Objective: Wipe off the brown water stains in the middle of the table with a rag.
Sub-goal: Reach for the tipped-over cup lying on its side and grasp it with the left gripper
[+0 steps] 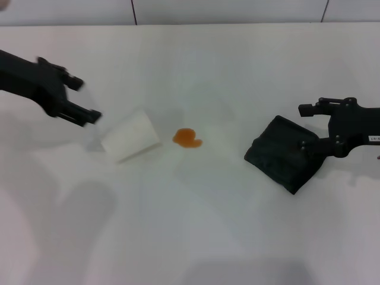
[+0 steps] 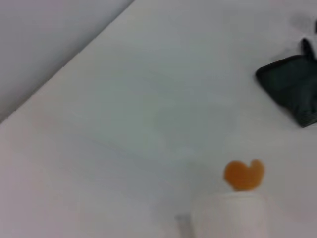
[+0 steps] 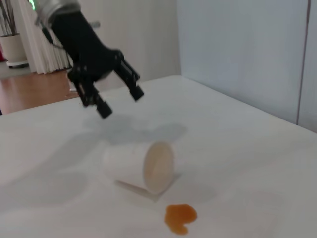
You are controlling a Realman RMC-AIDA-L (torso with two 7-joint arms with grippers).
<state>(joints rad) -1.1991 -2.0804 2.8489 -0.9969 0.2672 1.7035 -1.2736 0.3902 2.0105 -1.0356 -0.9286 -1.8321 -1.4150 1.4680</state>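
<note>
Nearest to you in the head view is bare white surface (image 1: pixel 190 249); everything that matters sits in a band across the middle of the frame. Read it from the left. At the upper left, the left gripper (image 1: pixel 88 101) hangs above the surface with its fingers spread apart and nothing between them, clear of the white cup (image 1: pixel 130 136) lying on its side just right of it. The cup's mouth faces the spill, as the right wrist view shows.

At the centre, just right of the cup and apart from it, lie the brown water stains (image 1: pixel 187 138), one small glossy orange-brown blotch, not yet wiped.

Further right, well apart from the blotch, the rag (image 1: pixel 285 153) lies folded and turned cornerwise. The right gripper (image 1: pixel 304 127) is at its right edge, fingers spread, the lower one above the cloth; it has no hold yet.

So your right arm is the nearer one to the rag, and the stain lies straight towards frame-left of it. My reading: once the cloth is secured, drag it left, stopping short of the cup.
</note>
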